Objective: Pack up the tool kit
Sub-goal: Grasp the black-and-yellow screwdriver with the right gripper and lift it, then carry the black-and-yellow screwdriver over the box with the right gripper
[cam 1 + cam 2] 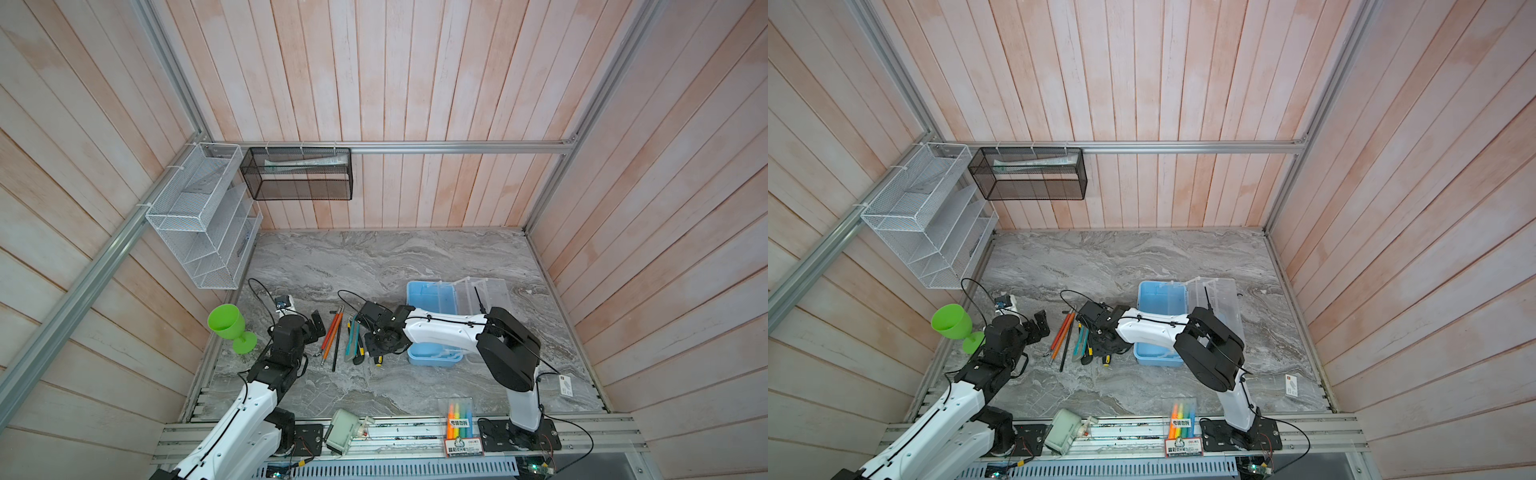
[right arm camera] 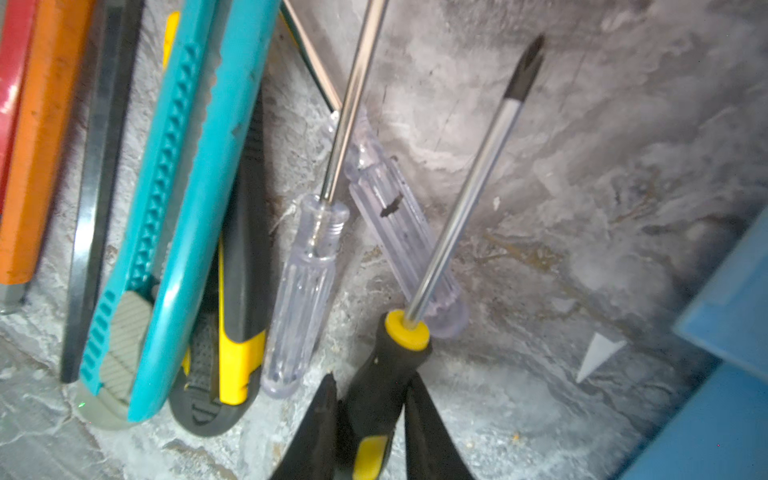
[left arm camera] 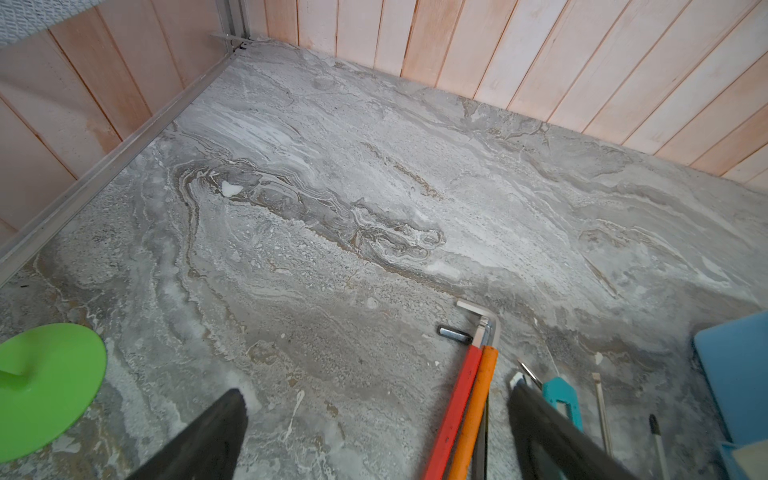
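Note:
The tool kit's light-blue case (image 1: 432, 299) lies open at centre right, its clear lid (image 1: 486, 291) laid back. Left of it lie red and orange-handled tools (image 1: 332, 336), a teal utility knife (image 2: 199, 208) and two clear-handled screwdrivers (image 2: 305, 291). My right gripper (image 2: 372, 376) reaches across the case and is part open around the handle of a black-and-yellow screwdriver (image 2: 386, 357), whose shaft rests over one clear handle. My left gripper (image 3: 376, 388) hangs open just left of the red (image 3: 457, 407) and orange (image 3: 478, 399) handles, holding nothing.
A green goblet (image 1: 228, 326) stands by the left wall, close to my left arm. A highlighter pack (image 1: 459, 417) and a white device (image 1: 343, 430) sit at the front edge. A white mesh rack (image 1: 195, 216) and a black mesh basket (image 1: 299, 174) hang on the walls.

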`<state>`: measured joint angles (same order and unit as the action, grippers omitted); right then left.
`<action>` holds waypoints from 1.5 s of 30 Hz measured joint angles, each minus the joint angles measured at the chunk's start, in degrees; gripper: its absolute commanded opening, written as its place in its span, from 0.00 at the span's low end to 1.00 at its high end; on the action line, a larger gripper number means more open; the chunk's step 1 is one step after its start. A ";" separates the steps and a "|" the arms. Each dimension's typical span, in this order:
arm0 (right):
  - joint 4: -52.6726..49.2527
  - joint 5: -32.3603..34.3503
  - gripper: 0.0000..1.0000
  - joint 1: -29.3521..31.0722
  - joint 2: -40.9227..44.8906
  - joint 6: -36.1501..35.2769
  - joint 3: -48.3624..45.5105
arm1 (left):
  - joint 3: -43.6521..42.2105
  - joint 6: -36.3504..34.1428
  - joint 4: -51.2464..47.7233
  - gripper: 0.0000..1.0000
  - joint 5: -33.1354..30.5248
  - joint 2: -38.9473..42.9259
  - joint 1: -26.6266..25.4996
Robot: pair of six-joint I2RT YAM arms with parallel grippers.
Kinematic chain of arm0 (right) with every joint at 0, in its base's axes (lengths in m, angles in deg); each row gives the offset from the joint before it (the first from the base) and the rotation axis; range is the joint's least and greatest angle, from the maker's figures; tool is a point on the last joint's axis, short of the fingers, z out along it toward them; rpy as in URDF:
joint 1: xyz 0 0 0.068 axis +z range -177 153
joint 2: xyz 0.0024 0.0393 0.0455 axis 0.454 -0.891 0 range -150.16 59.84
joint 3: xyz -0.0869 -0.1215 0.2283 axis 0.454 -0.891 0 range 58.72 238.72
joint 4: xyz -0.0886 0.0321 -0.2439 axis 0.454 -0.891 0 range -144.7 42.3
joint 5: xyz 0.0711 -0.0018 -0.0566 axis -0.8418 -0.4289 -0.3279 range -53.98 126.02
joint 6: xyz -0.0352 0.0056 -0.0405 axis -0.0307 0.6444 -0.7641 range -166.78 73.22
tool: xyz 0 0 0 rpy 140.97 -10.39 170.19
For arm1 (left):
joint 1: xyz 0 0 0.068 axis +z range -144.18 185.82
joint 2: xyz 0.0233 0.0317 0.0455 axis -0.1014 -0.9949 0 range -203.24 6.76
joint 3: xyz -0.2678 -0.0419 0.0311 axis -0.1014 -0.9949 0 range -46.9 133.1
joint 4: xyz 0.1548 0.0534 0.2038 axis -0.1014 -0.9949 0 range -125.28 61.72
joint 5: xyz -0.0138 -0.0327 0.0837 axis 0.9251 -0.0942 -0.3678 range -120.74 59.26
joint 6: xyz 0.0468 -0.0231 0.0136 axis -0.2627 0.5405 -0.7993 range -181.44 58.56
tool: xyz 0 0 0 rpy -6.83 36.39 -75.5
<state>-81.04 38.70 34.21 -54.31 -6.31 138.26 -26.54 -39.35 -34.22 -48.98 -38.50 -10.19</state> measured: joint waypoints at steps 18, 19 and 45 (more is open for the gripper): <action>-2.51 0.70 0.00 -0.11 0.13 1.95 0.76 | 0.00 0.00 0.00 1.00 0.04 -0.48 0.15; -3.02 0.83 0.00 -0.35 0.46 1.95 0.76 | 0.00 0.00 0.00 1.00 0.02 -0.50 0.15; -12.31 -0.57 0.00 -23.23 35.56 -8.83 -5.09 | 0.00 0.00 -0.02 1.00 0.04 -0.92 0.26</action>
<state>-93.34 38.13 10.98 -18.75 -15.14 133.17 -26.54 -39.35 -34.24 -48.93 -39.41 -9.93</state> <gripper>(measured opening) 0.148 0.998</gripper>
